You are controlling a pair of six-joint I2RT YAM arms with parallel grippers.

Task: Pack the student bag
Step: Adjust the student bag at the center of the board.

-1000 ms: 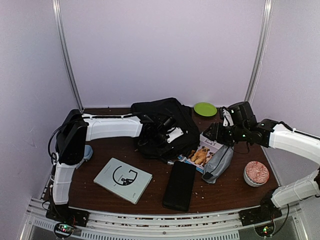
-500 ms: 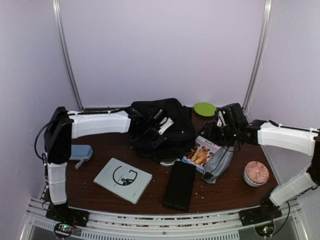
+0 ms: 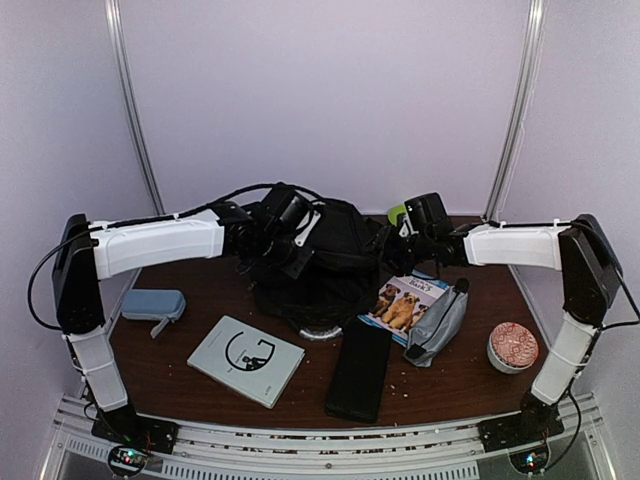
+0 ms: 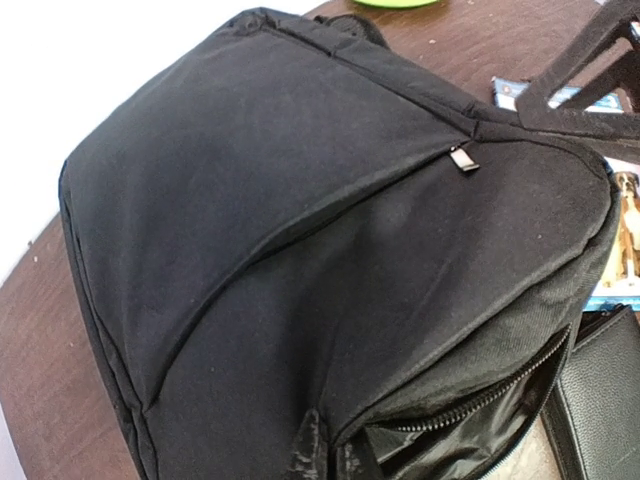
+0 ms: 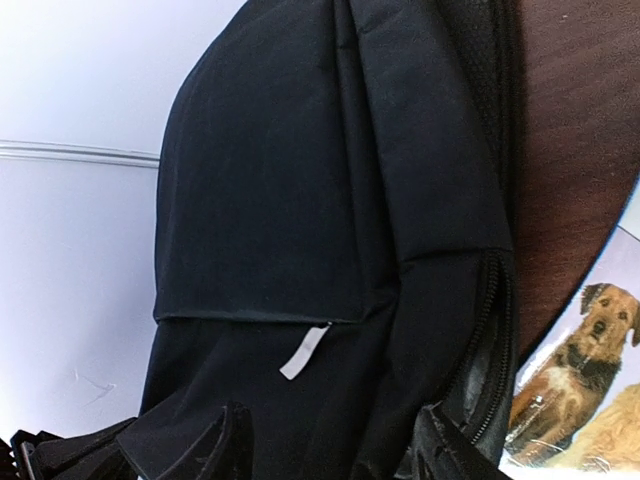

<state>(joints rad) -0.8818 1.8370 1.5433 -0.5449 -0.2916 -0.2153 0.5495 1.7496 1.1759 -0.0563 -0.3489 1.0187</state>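
edges first: the dark brown wooden table (image 3: 205,295) curved along its near side, and pale walls (image 3: 330,100) closed in the back and both sides. bare wood lay open on the left, between the blue-grey oblong zip case (image 3: 152,303) and the large black soft fabric student bag (image 3: 335,265). the near half was crowded: a pale grey book with a black ring on its cover (image 3: 246,360), a slim flat black rectangular case (image 3: 358,372), a glossy booklet with dogs on it (image 3: 405,303), a small grey pointed pouch (image 3: 437,325) touching that booklet's right edge, and a round bowl with a pink patterned top (image 3: 513,346) near the right edge. a round green plate (image 3: 396,213) peeked out at the back right.

the student bag stood humped up at the middle back of the table, between my two wrists. my left gripper (image 4: 328,455) was clenched on a fold of it beside a part-open zipper (image 4: 480,405), the bag's bulk spreading out ahead of the fingers. my right gripper (image 5: 330,450) was released, its fingers (image 5: 225,445) spread wide and straddling the bag's right end, close by another zipper track (image 5: 488,340).
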